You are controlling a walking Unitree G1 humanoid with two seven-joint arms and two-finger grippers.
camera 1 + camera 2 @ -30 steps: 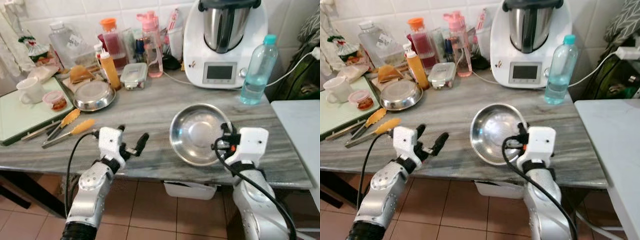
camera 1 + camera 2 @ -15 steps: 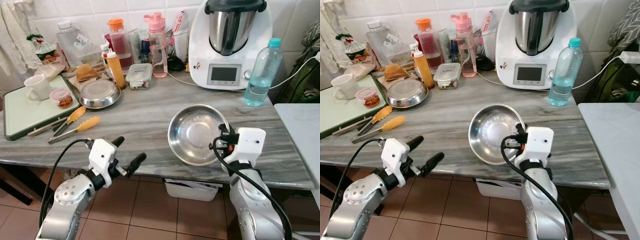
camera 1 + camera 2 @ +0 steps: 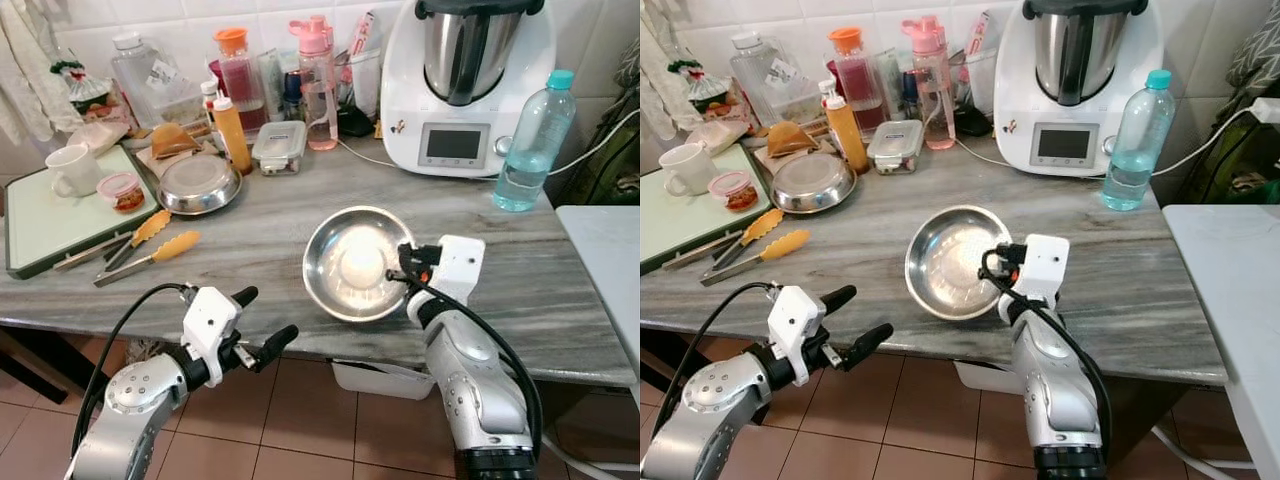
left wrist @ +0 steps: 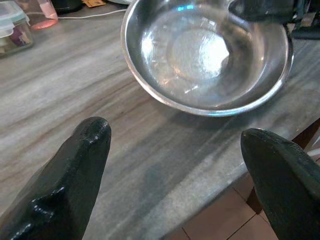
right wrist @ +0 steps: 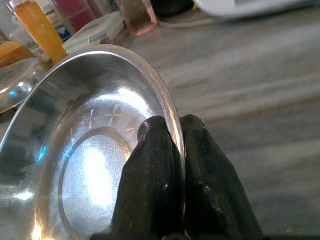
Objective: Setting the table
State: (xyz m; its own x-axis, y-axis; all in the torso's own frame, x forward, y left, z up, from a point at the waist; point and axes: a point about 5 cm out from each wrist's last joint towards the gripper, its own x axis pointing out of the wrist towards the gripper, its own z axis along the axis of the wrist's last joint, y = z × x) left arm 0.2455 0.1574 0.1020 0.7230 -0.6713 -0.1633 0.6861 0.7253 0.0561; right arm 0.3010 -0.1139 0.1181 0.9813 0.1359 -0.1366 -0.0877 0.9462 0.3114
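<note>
A steel bowl (image 3: 355, 262) is near the front edge of the grey marble counter (image 3: 260, 225), tilted toward me. My right gripper (image 3: 400, 272) is shut on the bowl's right rim (image 5: 170, 117), one finger inside and one outside. My left gripper (image 3: 262, 322) is open, held above the counter's front edge, left of the bowl; its fingers (image 4: 75, 180) point at the bowl (image 4: 205, 55) in the left wrist view.
A second steel bowl (image 3: 198, 186), yellow-tipped tongs (image 3: 140, 250), a white mug (image 3: 72, 170) on a green tray (image 3: 40, 215), bottles and a food box (image 3: 279, 147) crowd the back left. A white kitchen machine (image 3: 465, 80) and water bottle (image 3: 535, 140) stand at the back right.
The right gripper has carried the bowl leftward along the counter's front. The left arm has stayed low over the counter edge, shifting slightly toward me.
</note>
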